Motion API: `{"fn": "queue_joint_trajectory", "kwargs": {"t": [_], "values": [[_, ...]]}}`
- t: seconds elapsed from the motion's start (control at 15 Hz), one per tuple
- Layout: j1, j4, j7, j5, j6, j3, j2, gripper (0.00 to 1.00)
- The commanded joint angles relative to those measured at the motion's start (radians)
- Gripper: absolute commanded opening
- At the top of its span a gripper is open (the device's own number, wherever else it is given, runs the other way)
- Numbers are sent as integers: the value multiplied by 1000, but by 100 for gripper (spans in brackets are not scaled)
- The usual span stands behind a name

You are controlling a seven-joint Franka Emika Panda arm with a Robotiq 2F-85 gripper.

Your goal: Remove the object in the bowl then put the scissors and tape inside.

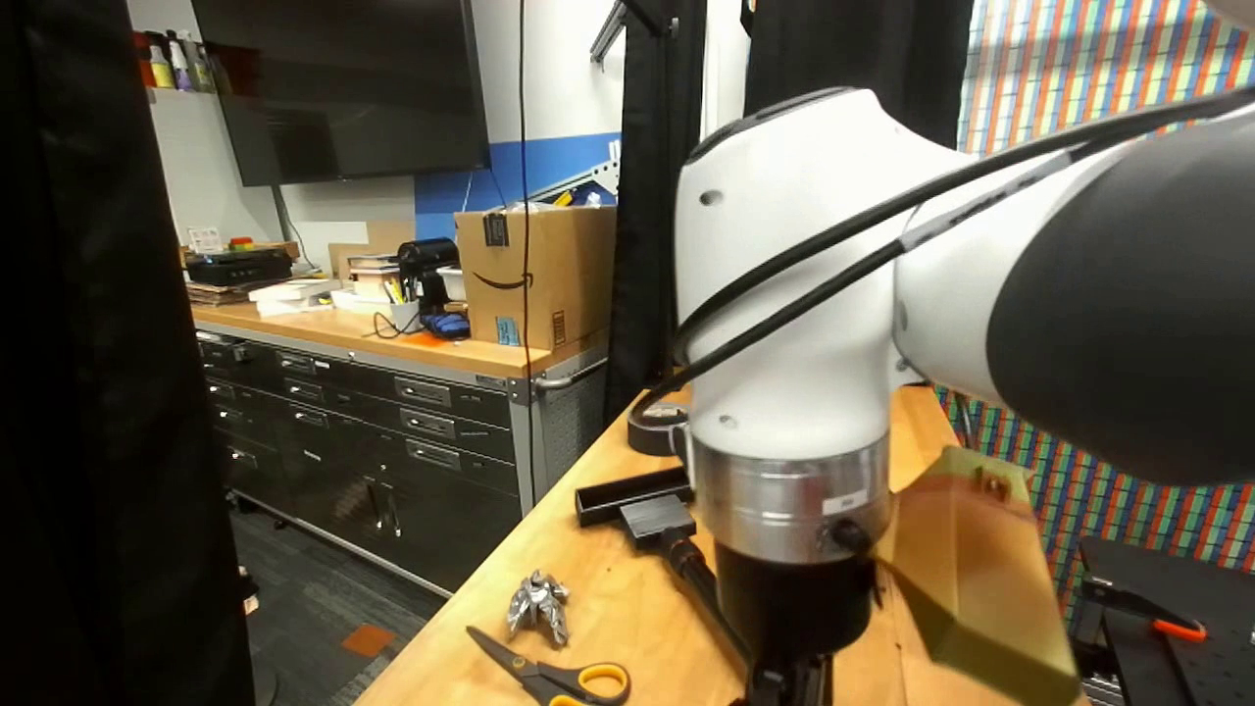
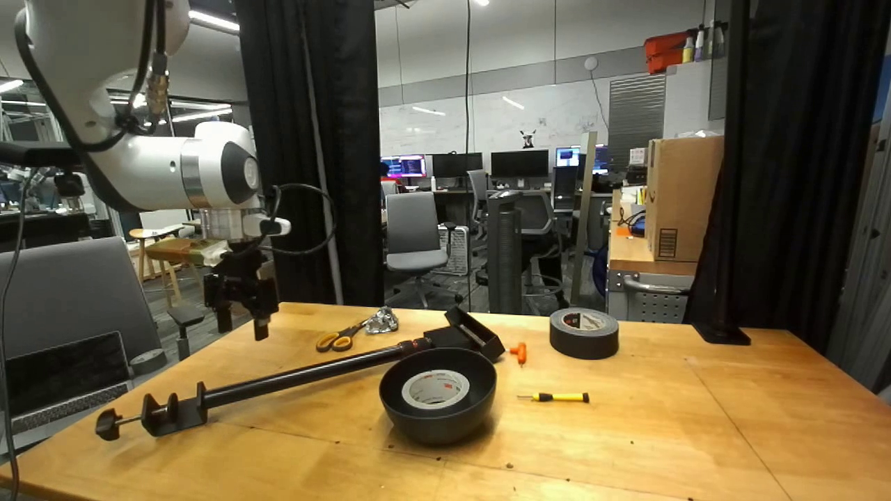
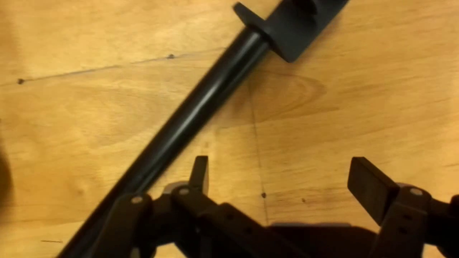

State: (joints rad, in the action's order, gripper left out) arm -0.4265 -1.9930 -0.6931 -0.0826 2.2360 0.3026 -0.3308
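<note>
The black bowl [image 2: 438, 424] stands on the table in an exterior view. A tape roll [image 2: 436, 389] with a pale core lies inside it. The object, a thin yellow-and-black screwdriver [image 2: 562, 397], lies on the table beside the bowl. The scissors [image 2: 339, 339] with yellow-orange handles lie on the table near the crumpled foil; they also show in an exterior view [image 1: 600, 683], partly cut off. My gripper [image 2: 242, 325] is above the table, away from the bowl and scissors. In the wrist view my gripper [image 3: 279, 172] is open with nothing between its fingers.
A long black pole with a clamp [image 2: 306, 376] lies across the table; its shaft [image 3: 200, 104] passes under the gripper. A large black tape roll [image 2: 583, 334], an orange tool [image 2: 520, 352] and crumpled foil [image 2: 382, 321] lie farther back. A dark curtain [image 2: 310, 153] hangs behind.
</note>
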Motion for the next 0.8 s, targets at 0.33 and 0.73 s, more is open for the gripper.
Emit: {"fn": "queue_joint_trajectory", "kwargs": {"t": [0.33,0.73], "values": [[-86,349,-44,-87,-50,-122,-200,100],[-89,391,-3,-92,-46,-154,-254,100]]}}
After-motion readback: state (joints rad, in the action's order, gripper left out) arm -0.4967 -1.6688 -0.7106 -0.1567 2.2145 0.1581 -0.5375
